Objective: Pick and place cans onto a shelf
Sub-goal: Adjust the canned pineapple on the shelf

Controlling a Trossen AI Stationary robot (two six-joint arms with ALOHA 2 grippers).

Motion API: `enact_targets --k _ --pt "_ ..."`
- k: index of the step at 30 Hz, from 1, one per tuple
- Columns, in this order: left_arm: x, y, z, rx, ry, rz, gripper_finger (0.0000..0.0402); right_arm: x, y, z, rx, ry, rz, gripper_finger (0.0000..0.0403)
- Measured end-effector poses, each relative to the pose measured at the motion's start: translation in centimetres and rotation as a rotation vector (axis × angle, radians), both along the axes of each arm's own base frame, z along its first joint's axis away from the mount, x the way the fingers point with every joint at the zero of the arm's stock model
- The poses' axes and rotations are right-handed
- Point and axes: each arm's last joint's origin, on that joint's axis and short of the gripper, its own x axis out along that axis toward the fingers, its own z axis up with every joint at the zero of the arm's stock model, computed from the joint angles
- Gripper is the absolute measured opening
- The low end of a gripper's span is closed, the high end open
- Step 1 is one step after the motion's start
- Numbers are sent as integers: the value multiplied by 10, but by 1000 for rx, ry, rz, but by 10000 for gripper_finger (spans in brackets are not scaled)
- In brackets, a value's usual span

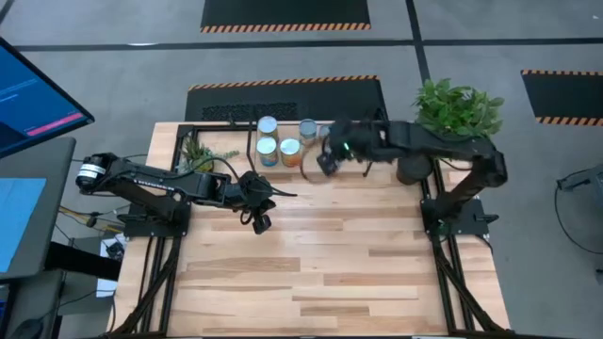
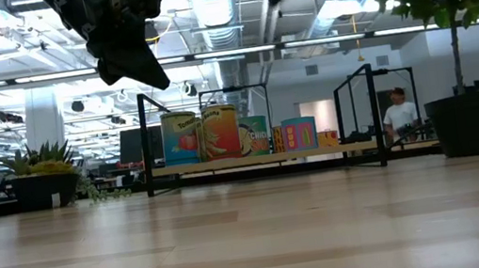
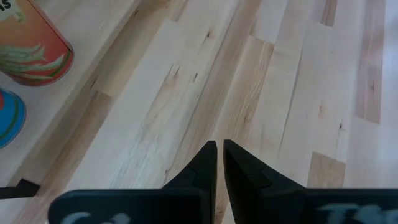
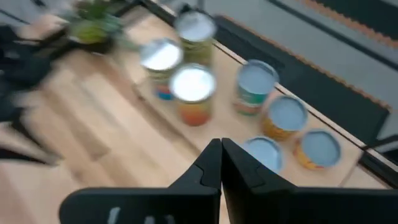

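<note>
Several cans (image 4: 193, 84) with silver or pale-blue tops stand upright in a cluster on the shelf (image 2: 355, 145), at the table's far middle. In the high view some of the cans (image 1: 278, 141) show, and the low view shows the cans (image 2: 220, 132) in a row. My right gripper (image 4: 221, 155) is shut, holds nothing, and hangs high above the shelf, over the right-hand cans (image 1: 328, 162). My left gripper (image 3: 219, 148) is shut and empty, above bare tabletop nearer the front and left of the shelf (image 1: 259, 218). Two cans (image 3: 34, 43) show at the edge of its view.
A big dark plant pot (image 1: 415, 169) with a leafy plant (image 1: 457, 108) stands at the table's far right. At the far left stands a small plant (image 1: 198, 151). Bare plank tabletop (image 1: 330, 264) fills the near half. A person (image 2: 398, 115) stands in the room beyond.
</note>
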Motion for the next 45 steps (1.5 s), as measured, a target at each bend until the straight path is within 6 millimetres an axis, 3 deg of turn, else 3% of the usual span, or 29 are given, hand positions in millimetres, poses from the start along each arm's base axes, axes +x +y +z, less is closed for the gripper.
enact_targets --k 6,10,16,20,23,27,31,33,37,41,45 --pt "0 0 0 3 0 -3 15 -14 58 15 -21 -76 106 26" --pt "0 0 0 2 -1 -3 15 -21 96 14 2 -73 209 26" --pt "1 0 1 -2 -19 -4 15 -52 144 2 62 61 284 26" --pt "12 -2 13 -31 -174 -96 15 -75 183 -8 90 148 351 26" --pt "20 -2 24 4 -307 -150 15 -91 209 -16 142 140 309 26" --pt "24 -1 32 87 -398 -154 15 -97 237 -35 107 87 175 26" --pt "24 0 32 114 -384 -163 15 -85 259 -77 1 173 43 26" --pt "23 0 30 116 -366 -167 15 -71 269 -108 -28 190 -6 26" --pt "21 0 26 114 -321 -170 15 -47 279 -162 23 106 -170 26" --pt "19 0 22 107 -275 -175 15 -25 268 -192 44 84 -295 26" --pt "17 0 18 106 -229 -177 15 11 241 -212 32 135 -234 26"
